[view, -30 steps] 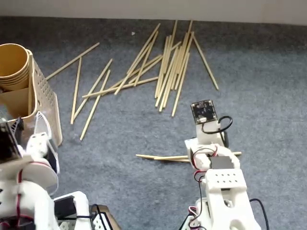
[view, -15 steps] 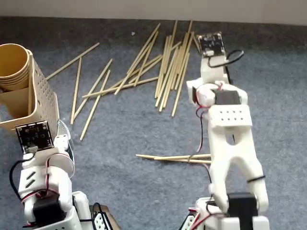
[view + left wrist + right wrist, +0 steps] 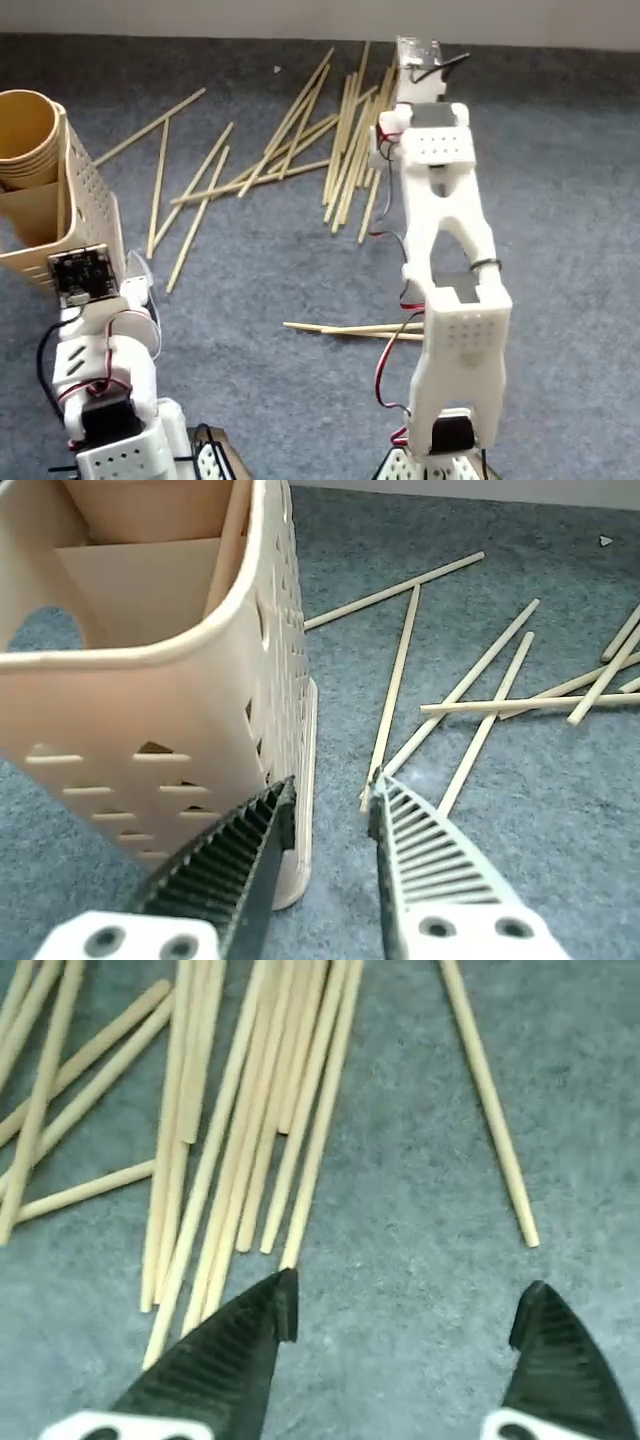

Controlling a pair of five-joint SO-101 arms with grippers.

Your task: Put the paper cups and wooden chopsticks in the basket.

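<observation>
**Cups in the basket, lots of sticks on the carpet**

The basket (image 3: 95,210) stands at 9 o'clock on the grey carpet (image 3: 560,200). It is tan and has little holes in its wall. The paper cups (image 3: 28,135) sit inside it, one in the other, in a stack. One chopstick (image 3: 62,175) stands in the basket too, right beside the cups.

A big pile of wooden chopsticks (image 3: 350,140) lies at 12 o'clock. The sticks lie close together and some cross over each other. A few loose chopsticks (image 3: 190,210) lie between the pile and the basket, at about 10 o'clock. Two chopsticks (image 3: 340,328) lie flat side by side near the middle, at about 5 o'clock from the pile, and they pass under the right arm.

The left arm (image 3: 100,380) is at 7 o'clock, just below the basket. The left gripper (image 3: 330,790) is low over the carpet, with its fingers a little apart. It holds nothing. The corner of the basket (image 3: 150,710) is just beside its dark finger, and the ends of some loose chopsticks (image 3: 395,700) lie just ahead of its white finger.

The right arm (image 3: 440,200) stretches from 6 o'clock up to 12 o'clock. The right gripper (image 3: 408,1310) hangs over the edge of the pile (image 3: 250,1110). Its fingers are spread wide and it holds nothing. There is bare carpet between its tips.
</observation>
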